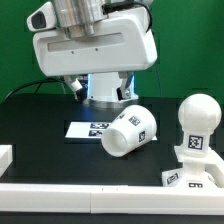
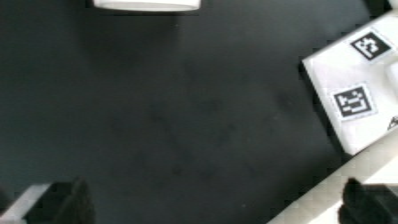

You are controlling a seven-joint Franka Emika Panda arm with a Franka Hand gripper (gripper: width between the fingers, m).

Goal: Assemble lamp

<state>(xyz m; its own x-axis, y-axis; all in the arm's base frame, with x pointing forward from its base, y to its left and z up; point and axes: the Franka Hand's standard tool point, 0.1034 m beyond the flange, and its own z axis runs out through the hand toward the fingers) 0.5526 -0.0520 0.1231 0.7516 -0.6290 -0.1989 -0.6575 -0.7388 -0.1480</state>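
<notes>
The shade (image 1: pixel 128 130) lies on its side on the black table, just on the exterior view's right of the marker board (image 1: pixel 92 128). The round-headed bulb (image 1: pixel 200 112) stands upright at the exterior view's right, on or directly behind the flared base (image 1: pixel 190 172); I cannot tell which. My gripper (image 2: pixel 214 202) is open and empty, its dark fingertips (image 2: pixel 54 203) far apart over bare table. In the exterior view it hangs under the white arm housing (image 1: pixel 95 45), in front of the shade and apart from all three parts. The shade's edge shows at the top of the wrist view.
The flared base (image 2: pixel 361 85) lies beside the gripper in the wrist view, with a pale diagonal band (image 2: pixel 329 195) past it. The white shade (image 2: pixel 146 5) sits at the frame edge. A raised white rim (image 1: pixel 100 195) borders the table's front, with a white piece (image 1: pixel 5 156) at the left.
</notes>
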